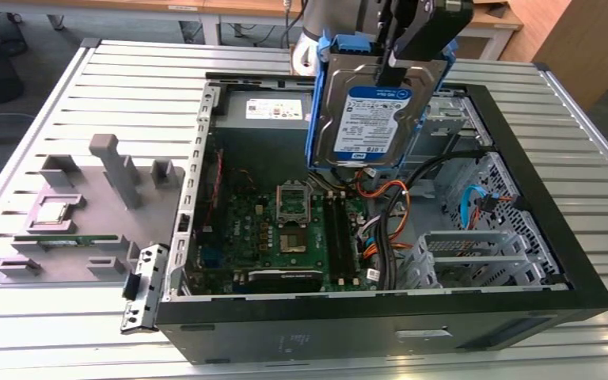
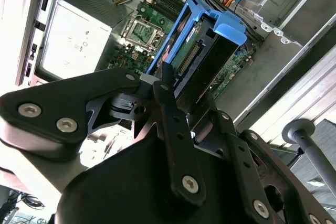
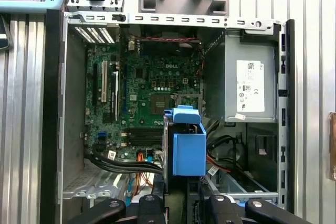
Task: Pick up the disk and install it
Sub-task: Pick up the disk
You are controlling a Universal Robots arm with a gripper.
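Note:
The disk (image 1: 362, 115), a silver-grey hard drive with a white-and-blue label in blue carrier rails, hangs upright in the air over the back middle of the open computer case (image 1: 589, 277). My gripper (image 1: 391, 62) is shut on the disk's upper edge, one black finger across the label side. In the second wrist view the black fingers (image 2: 169, 98) clamp the disk (image 2: 195, 51), with the motherboard beyond it. In the first wrist view the disk (image 3: 188, 153) shows end-on as a blue block above the board, and my gripper (image 3: 181, 195) sits in front of it.
Inside the case lie the motherboard (image 1: 283, 229), a grey power supply (image 1: 267, 111), orange and blue cables (image 1: 389, 206) and a metal drive cage (image 1: 473, 253). A grey fixture (image 1: 82, 206) with small parts stands on the slatted table at the exterior view's left.

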